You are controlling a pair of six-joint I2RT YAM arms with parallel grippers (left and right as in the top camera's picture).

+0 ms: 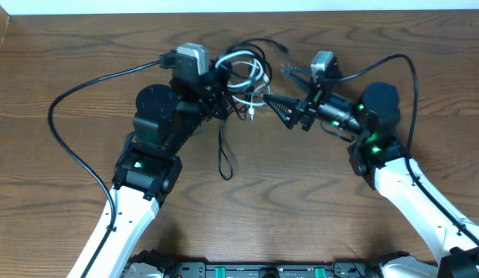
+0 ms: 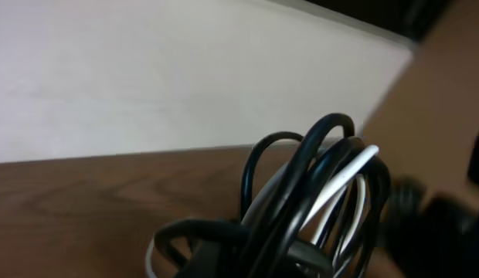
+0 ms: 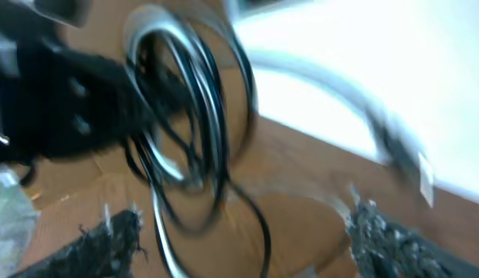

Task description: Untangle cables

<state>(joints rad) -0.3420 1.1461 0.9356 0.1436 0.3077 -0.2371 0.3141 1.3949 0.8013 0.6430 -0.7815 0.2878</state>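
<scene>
The cables (image 1: 243,71) sit in one knotted bundle of black loops and a white one, near the far side of the table (image 1: 69,193), with one long black tail (image 1: 221,150) running back toward the robot. The left claw (image 1: 222,96) is at the bundle's left side, closed, and seems to pinch the loops so they stand up. The right claw (image 1: 280,87) is just beside the bundle on the right, wide open and empty, pointing left at it, so I think it should grab next.
</scene>
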